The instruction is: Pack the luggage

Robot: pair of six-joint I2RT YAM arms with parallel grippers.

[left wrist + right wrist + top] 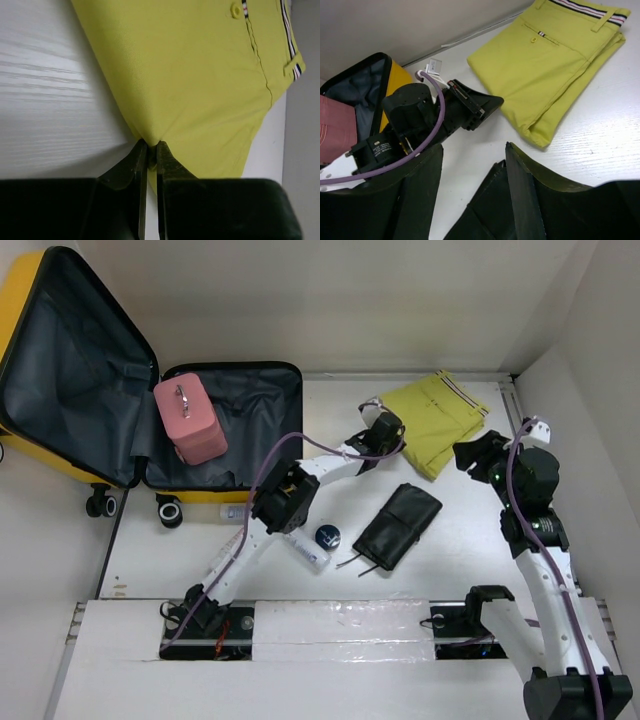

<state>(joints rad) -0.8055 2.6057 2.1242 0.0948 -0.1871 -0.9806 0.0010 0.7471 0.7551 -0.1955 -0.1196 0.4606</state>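
The left gripper [149, 150], pinched shut on the left edge of folded yellow-green trousers [200, 75], should lift slowly so the folds hold before crossing to the open yellow luggage [25, 455] at far left, while the right gripper [472, 200] hovers, jaws parted and empty.

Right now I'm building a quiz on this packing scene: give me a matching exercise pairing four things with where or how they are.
Things:
1. pink case
2. yellow-green trousers
3. black folded pouch
4. right gripper

Places or states:
A. pinched at one edge by the shut left gripper
B. open, holding nothing
C. standing inside the open yellow suitcase
D. lying on the table between the two arms

Pairs: 1-C, 2-A, 3-D, 4-B
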